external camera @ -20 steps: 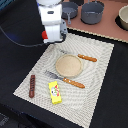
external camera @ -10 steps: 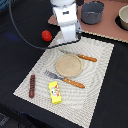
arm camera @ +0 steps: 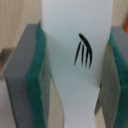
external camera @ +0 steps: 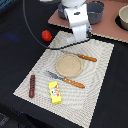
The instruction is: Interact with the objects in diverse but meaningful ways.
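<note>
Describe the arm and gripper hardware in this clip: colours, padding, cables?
The arm is a glossy white casing with a black cable looping off it. In the wrist view, the gripper has grey blocky fingers lined with green foam-like pads.

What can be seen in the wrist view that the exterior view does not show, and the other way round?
Only the wrist view shows the gripper shut on a white piece with dark marks, pressed between green pads.

Only the exterior view shows the tan plate, red ball, yellow packet, brown stick and grey pot.

Both show the robot's gripper end.
</note>
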### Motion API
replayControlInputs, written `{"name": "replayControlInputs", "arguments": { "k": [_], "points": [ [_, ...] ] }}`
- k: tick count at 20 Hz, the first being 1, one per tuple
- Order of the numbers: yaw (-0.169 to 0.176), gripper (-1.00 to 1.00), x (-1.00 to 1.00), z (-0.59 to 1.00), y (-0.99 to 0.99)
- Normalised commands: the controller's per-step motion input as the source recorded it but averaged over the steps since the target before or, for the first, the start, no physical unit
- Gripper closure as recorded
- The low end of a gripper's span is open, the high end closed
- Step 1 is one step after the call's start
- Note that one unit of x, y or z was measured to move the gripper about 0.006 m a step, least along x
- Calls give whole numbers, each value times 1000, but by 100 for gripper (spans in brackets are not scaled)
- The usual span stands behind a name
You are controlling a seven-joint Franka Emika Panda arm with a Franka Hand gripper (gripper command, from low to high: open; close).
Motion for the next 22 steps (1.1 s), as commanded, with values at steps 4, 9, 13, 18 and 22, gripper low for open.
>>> {"name": "replayControlInputs", "arguments": {
  "k": [4,9,13,18,22],
  "points": [
    [18,100,266,-140,212],
    [31,-100,310,-6,108],
    [7,-100,440,225,206],
    [4,-100,388,593,225],
    [0,-100,-49,840,-6]
  ]
}}
